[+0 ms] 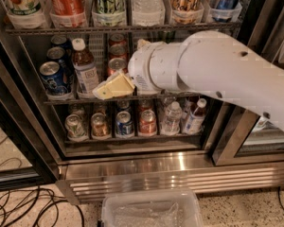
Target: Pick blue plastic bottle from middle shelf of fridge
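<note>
The blue plastic bottle (84, 69) stands upright on the middle shelf (61, 100) of the fridge (33, 126). It has a white cap, brown liquid and a blue-and-white label. Blue cans (52, 77) stand to its left and red cans (116, 60) to its right. My gripper (101, 93), cream-coloured, is at the shelf's front edge, just right of the bottle's base and partly in front of the red cans. My white arm (213, 74) reaches in from the right and hides the right half of the shelf.
Drink cans and a clear bottle fill the rack above. Small cans (124, 123) and water bottles (171, 118) fill the rack below. The steel base grille (180, 174) lies under them. A clear plastic bin (151, 209) and cables (33, 207) lie on the floor.
</note>
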Robot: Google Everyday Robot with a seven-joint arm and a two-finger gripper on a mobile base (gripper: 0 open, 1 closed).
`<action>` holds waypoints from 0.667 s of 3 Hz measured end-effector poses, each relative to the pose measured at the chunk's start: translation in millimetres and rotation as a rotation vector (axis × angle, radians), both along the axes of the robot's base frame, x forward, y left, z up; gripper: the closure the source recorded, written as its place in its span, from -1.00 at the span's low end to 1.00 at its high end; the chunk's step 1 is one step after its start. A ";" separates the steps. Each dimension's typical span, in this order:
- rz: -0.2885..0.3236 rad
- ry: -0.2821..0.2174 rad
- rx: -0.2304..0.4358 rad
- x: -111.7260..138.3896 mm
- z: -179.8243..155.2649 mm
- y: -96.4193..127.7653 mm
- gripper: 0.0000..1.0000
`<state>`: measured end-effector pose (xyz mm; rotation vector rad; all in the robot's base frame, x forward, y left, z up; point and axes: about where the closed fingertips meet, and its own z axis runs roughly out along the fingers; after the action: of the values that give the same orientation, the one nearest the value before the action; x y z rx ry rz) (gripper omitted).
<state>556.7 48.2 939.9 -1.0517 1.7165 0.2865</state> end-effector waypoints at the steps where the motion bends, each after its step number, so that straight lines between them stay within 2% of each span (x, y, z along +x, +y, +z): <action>1: 0.000 0.000 0.000 0.0 0.0 0.0 -1.00; 2: -0.011 -0.028 0.020 2.0 -4.4 11.6 -1.00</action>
<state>558.7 59.8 935.5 -1.0270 1.6900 0.2804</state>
